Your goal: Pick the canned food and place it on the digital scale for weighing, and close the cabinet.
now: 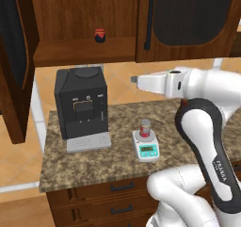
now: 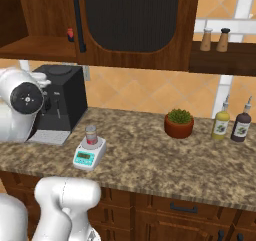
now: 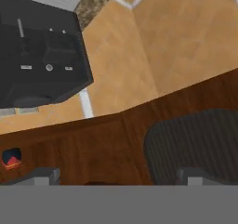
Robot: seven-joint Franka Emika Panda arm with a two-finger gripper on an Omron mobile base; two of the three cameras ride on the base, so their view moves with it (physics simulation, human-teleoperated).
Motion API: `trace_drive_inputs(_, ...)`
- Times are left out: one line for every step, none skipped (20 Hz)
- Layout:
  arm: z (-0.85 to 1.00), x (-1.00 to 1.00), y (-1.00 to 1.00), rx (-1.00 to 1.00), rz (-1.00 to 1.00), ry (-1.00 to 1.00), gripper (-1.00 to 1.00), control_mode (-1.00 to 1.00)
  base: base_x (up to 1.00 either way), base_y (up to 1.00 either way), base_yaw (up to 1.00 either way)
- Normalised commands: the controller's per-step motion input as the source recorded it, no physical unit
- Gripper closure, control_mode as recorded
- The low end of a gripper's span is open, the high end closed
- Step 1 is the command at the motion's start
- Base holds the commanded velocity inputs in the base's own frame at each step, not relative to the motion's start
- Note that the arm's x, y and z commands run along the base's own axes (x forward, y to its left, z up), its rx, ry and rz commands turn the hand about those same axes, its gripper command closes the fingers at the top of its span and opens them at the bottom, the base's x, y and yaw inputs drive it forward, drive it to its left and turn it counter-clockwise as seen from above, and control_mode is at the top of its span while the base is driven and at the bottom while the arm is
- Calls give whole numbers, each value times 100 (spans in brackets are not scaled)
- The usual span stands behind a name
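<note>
Granite counter (image 1: pixel 94 162); canned food (image 1: pixel 145 128) on digital scale (image 1: pixel 147 146), well below spread, empty fingers (image 3: pixel 44 175).

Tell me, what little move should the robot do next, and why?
Probably swing the claw left toward the open cabinet door to push it shut. The canned food already stands on the digital scale, so only the cabinet is left: its right door looks closed, while the left one hangs wide open.

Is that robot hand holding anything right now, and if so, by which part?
Nothing. The gripper is open and empty, aimed at the cabinet. The canned food already stands on the digital scale.
</note>
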Motion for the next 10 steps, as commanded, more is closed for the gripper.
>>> trace_drive_inputs(-23, 0, 75, -9, -8, -20, -100, -100, 0, 0, 0)
trace_drive_inputs(-26, 0, 60, -6, -1, -14, -100, -100, 0, 0, 0)
trace_drive_inputs(-24, 8, 37, -3, 0, -7, -100, -100, 0, 0, 0)
trace_drive_inputs(-24, 11, 23, 0, 0, -1, -100, -100, 0, 0, 0)
trace_drive_inputs(-25, 10, 11, 0, 1, -1, -100, -100, 0, 0, 0)
trace_drive_inputs(-28, 0, 2, 0, 0, -4, -100, -100, 0, 0, 0)
trace_drive_inputs(-19, 0, 0, 0, 0, -11, -100, -100, 0, 0, 0)
trace_drive_inputs(-21, -7, -4, 0, 0, -14, -100, -100, 0, 0, 0)
trace_drive_inputs(-38, 0, 0, 1, 0, -8, -100, -100, 0, 0, 0)
trace_drive_inputs(-44, 0, 0, 4, 0, -10, -100, -100, 0, 0, 0)
